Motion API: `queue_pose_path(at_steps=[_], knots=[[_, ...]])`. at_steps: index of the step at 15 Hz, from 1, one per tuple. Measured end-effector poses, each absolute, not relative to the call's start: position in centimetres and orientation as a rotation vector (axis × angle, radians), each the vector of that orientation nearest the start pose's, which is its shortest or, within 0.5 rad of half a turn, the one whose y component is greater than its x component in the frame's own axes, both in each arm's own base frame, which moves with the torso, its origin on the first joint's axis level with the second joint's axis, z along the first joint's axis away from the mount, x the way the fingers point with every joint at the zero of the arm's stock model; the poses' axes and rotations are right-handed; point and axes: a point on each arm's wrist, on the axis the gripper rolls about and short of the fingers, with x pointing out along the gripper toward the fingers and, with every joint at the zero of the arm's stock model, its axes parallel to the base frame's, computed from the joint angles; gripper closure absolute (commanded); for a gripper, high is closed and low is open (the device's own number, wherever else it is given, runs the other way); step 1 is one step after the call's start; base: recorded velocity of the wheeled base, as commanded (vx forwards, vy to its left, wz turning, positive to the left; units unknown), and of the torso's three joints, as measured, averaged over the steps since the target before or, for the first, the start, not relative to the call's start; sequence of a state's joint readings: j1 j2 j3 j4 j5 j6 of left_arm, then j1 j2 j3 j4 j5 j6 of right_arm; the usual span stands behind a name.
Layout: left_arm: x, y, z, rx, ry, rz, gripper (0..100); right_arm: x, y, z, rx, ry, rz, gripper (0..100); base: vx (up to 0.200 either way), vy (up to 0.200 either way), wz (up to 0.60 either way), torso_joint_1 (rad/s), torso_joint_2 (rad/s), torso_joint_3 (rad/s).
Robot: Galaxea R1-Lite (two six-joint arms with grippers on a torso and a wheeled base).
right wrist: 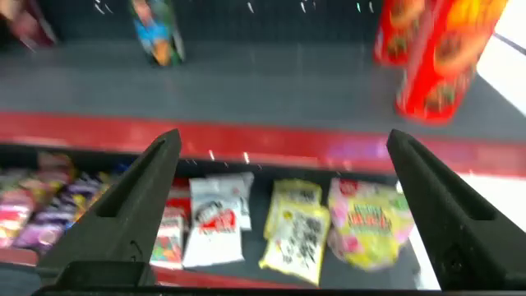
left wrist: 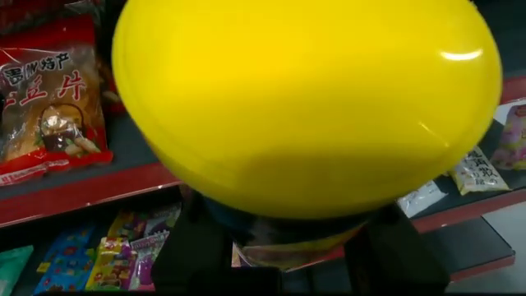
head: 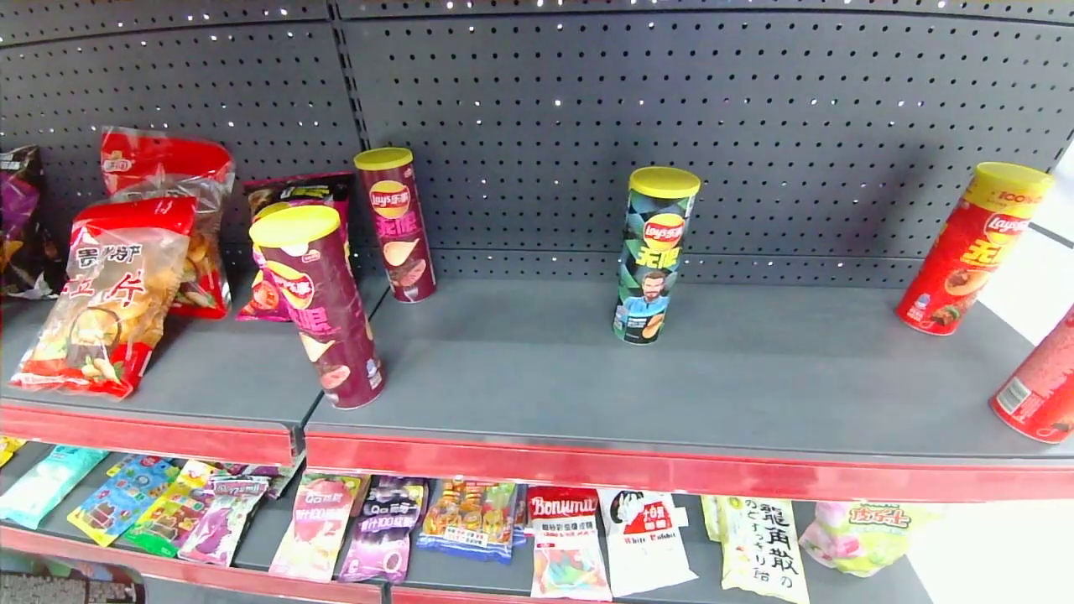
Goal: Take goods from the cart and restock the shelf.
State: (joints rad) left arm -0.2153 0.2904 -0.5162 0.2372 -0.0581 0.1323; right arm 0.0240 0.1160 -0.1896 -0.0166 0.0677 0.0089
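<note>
My left gripper [left wrist: 288,251] is shut on a chip can with a yellow lid [left wrist: 304,99]; the lid faces the camera and hides the can's body. My right gripper [right wrist: 283,140] is open and holds nothing, level with the red front edge of the grey shelf [right wrist: 271,86]. On that shelf [head: 545,369] stand two purple cans [head: 323,306] [head: 397,222], a dark green can [head: 654,252] in the middle, and a red can [head: 969,247] at the right. Another red can [head: 1036,390] leans in at the right edge.
Red chip bags [head: 109,294] and dark bags stand at the shelf's left end. The lower shelf [head: 470,570] holds several candy and snack packets. A pegboard back wall [head: 671,109] closes the shelf. Open room lies between the green can and the red can.
</note>
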Motion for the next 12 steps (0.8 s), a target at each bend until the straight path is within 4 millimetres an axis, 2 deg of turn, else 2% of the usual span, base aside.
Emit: queue_pose_path(at_steps=[1,3,5,6,8,9,12], knots=[[-3.2,0.6,19.7,0.133,-0.008,-0.264,100,-2.2,0.1,15.5,-0.005,-0.083,0.136,0,0.000,0.000,0.00,0.000,0.00,0.000],[-3.2,0.6,19.7,0.133,-0.010,-0.241,100,0.3,0.3,20.3,-0.044,-0.041,0.224,0,0.000,0.000,0.00,0.000,0.00,0.000],[-3.1,0.6,19.7,0.132,-0.005,-0.236,100,4.5,1.1,24.5,-0.071,0.014,0.331,0,0.000,0.000,0.00,0.000,0.00,0.000],[-3.1,0.6,19.7,0.126,-0.001,-0.243,100,7.1,1.8,25.9,-0.081,0.045,0.391,0,0.000,0.000,0.00,0.000,0.00,0.000],[-3.0,0.6,19.6,0.115,0.006,-0.253,100,11.9,3.6,27.2,-0.094,0.072,0.500,0,0.000,0.000,0.00,0.000,0.00,0.000],[-3.0,0.6,19.7,0.114,0.007,-0.252,100,14.9,4.8,27.3,-0.096,0.071,0.554,0,0.000,0.000,0.00,0.000,0.00,0.000],[-3.0,0.6,19.8,0.114,0.003,-0.240,100,21.5,7.5,25.7,-0.098,0.085,0.658,0,0.000,0.000,0.00,0.000,0.00,0.000]])
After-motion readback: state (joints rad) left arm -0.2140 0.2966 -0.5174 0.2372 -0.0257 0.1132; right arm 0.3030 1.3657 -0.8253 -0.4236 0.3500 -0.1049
